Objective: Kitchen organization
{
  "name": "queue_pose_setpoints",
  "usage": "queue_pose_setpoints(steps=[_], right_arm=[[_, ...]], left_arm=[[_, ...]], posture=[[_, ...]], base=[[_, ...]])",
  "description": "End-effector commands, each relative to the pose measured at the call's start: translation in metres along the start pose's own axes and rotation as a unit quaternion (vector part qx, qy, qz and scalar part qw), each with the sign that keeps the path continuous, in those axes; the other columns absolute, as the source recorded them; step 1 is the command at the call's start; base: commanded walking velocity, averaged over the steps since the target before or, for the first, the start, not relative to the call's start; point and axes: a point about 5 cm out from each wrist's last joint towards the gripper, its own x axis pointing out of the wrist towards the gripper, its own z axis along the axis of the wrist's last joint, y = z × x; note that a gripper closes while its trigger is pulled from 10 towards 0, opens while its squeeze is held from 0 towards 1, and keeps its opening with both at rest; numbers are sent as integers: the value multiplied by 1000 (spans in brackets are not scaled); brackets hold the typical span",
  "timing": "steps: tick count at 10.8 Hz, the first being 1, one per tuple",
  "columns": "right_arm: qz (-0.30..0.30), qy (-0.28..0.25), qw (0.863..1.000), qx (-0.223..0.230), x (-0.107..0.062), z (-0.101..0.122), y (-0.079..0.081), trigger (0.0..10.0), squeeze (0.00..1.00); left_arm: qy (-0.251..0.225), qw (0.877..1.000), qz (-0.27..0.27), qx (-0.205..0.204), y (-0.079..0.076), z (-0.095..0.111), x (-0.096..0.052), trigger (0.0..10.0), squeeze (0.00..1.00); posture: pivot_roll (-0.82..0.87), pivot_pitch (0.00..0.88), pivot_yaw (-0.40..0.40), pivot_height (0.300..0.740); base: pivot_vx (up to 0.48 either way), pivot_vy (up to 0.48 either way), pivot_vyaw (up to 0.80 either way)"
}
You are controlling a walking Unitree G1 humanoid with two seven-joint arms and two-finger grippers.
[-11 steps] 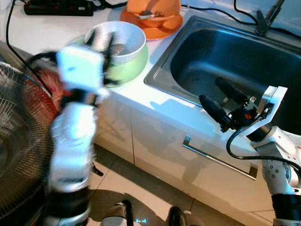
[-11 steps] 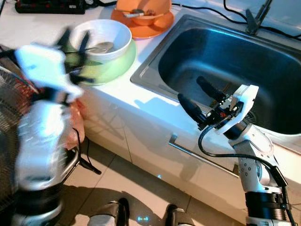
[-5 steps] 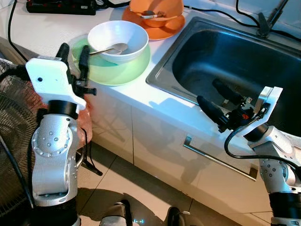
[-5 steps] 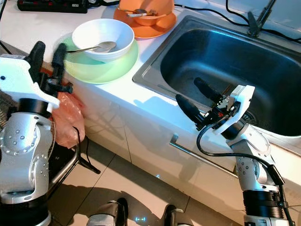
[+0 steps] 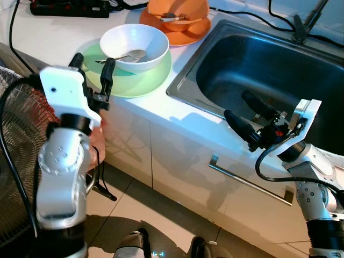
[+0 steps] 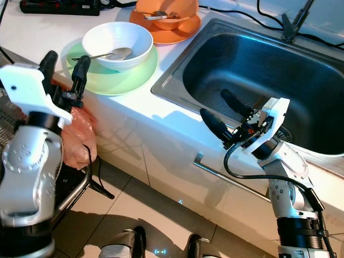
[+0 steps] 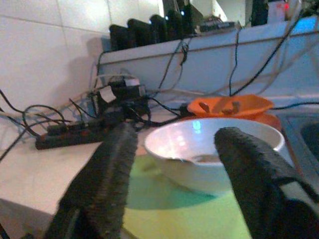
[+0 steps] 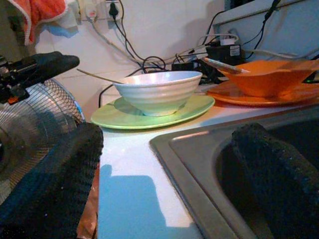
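Since half a second ago, the left gripper (image 5: 92, 69) has been lowered near the green plate (image 5: 140, 80), fingers spread; no writing is legible. Right gripper (image 5: 248, 114) is held parted above the sink (image 5: 279, 64).

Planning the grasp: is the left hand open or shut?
Open. The left hand hovers at the green plate edge, fingers spread apart, holding nothing.

Black power strip (image 5: 67, 8) with tangle of cables at back of my counter. Wire-cage fan (image 5: 16, 161) down on my left. Orange plastic bag (image 6: 78, 134) beside it. Tiled floor (image 5: 161, 215) below.
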Motion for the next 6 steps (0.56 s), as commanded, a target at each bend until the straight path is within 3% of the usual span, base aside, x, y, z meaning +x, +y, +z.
queue_pose_setpoints(steps=[1, 2, 3, 6], right_arm=[[4, 3, 1000, -4, -2, 0, 0, 10000, 0], [4, 4, 1000, -4, -2, 1, 0, 10000, 0], [4, 4, 1000, -5, -1, 0, 0, 10000, 0], [6, 7, 1000, -3, -2, 0, 1, 10000, 0]], left_arm=[[-4, 1000, -5, 7, 3, -1, 2, 10000, 1000], [-3, 1000, -12, 14, 3, -2, 4, 10000, 1000], [-3, 1000, -13, 14, 3, -6, 9, 10000, 0], [-2, 1000, -18, 10, 5, -13, 14, 10000, 0]], posture=[[126, 173, -53, 740], [124, 172, -53, 740], [116, 173, -55, 740], [113, 180, -61, 740]], base=[[0, 0, 0], [0, 0, 0], [0, 0, 0], [0, 0, 0]])
